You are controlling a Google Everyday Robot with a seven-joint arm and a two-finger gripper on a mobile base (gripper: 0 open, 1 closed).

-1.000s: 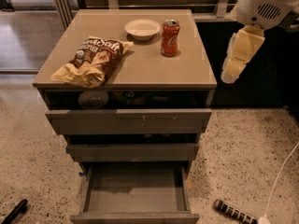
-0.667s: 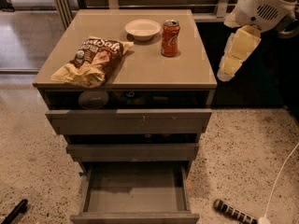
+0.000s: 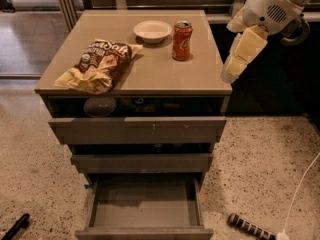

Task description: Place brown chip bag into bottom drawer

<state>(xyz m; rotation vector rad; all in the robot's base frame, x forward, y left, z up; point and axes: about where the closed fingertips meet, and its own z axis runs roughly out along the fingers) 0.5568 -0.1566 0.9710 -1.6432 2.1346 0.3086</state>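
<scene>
Office-like room: speckled terrazzo floor (image 3: 260, 159), drawer cabinet (image 3: 165, 71), gripper (image 3: 231, 74) beside its top.

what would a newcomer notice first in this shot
The brown chip bag lies crumpled at the front left of the cabinet top, and the bottom drawer below stands pulled open. The robot's pale claw hangs off that top's right edge. A red soda can stands right of the top's middle.

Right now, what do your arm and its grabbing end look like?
The arm is a rounded white shell with a patch of small vent holes and a grey ring. The tool, hanging beside the cabinet near the can, is blocky and pale cream-yellow.
</scene>
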